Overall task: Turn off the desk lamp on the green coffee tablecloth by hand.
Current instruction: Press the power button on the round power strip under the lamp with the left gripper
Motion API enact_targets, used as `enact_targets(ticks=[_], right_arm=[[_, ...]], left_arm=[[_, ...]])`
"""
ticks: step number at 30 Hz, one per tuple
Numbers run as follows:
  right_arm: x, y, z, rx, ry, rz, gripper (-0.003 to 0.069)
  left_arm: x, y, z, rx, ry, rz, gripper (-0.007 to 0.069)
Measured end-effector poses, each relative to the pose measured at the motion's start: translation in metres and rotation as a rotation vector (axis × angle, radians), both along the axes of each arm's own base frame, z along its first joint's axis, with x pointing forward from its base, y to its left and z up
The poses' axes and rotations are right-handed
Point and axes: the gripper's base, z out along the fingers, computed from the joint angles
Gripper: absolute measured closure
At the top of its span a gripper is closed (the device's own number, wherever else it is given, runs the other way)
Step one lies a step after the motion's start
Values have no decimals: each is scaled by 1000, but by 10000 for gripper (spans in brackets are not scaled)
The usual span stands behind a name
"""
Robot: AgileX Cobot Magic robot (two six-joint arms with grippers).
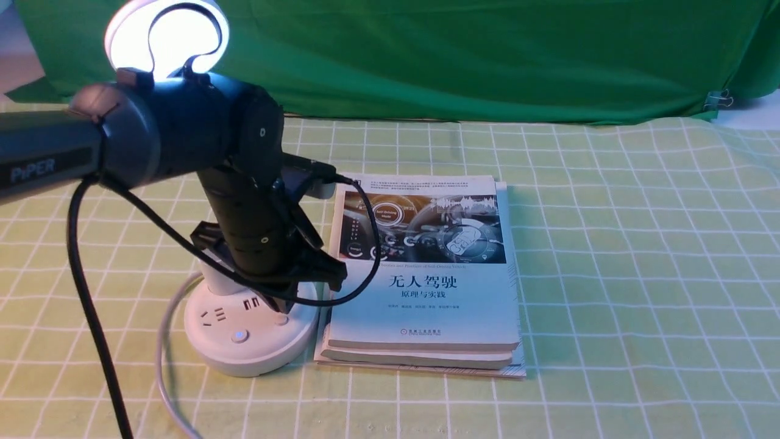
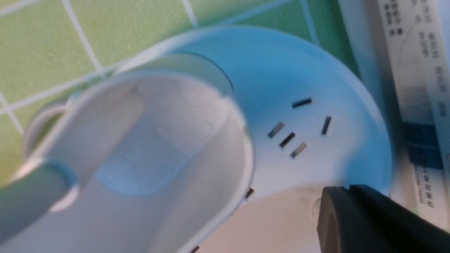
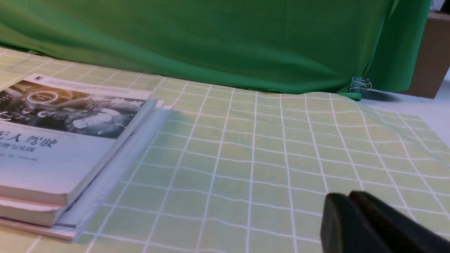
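The desk lamp stands at the left on the green coffee tablecloth [image 1: 609, 274]. Its disc head [image 1: 164, 36] glows, partly hidden behind my left arm. Its round base [image 1: 244, 341] shows sockets and a blue-lit button [image 1: 239, 336]. My left gripper [image 1: 285, 308] is shut and empty, and points down at the right part of the base. In the left wrist view the shut tips [image 2: 346, 191] sit against a small round button [image 2: 315, 208] on the base [image 2: 299, 70], beside the cup-like holder [image 2: 158, 140]. My right gripper [image 3: 346, 196] is shut and empty above bare cloth [image 3: 263, 158].
A stack of books [image 1: 426, 274] lies right beside the lamp base; it also shows in the right wrist view [image 3: 52, 140]. The lamp's white cord [image 1: 164, 366] runs toward the near edge. A dark green backdrop cloth [image 1: 487, 55] hangs behind, held by a binder clip [image 1: 719, 99].
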Motion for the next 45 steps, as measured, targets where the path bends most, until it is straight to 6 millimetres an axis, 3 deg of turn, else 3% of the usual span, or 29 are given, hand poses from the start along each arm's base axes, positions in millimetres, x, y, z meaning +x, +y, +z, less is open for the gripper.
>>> enact_targets(ticks=[8, 20, 26, 33, 37, 40, 45], right_arm=[[0, 0, 0, 0, 0, 0, 629], [0, 0, 0, 0, 0, 0, 629], [0, 0, 0, 0, -1, 0, 629], [0, 0, 0, 0, -1, 0, 629], [0, 0, 0, 0, -1, 0, 629], [0, 0, 0, 0, -1, 0, 629], [0, 0, 0, 0, -1, 0, 629]], left_arm=[[-1, 0, -11, 9, 28, 2, 624], [-5, 2, 12, -14, -72, -7, 624], [-3, 1, -9, 5, -26, -7, 624], [-4, 2, -7, -7, -51, -4, 624], [-13, 5, 11, -27, -93, -3, 624], [-27, 9, 40, -73, -175, 8, 624], [-63, 24, 77, -152, -332, 31, 624]])
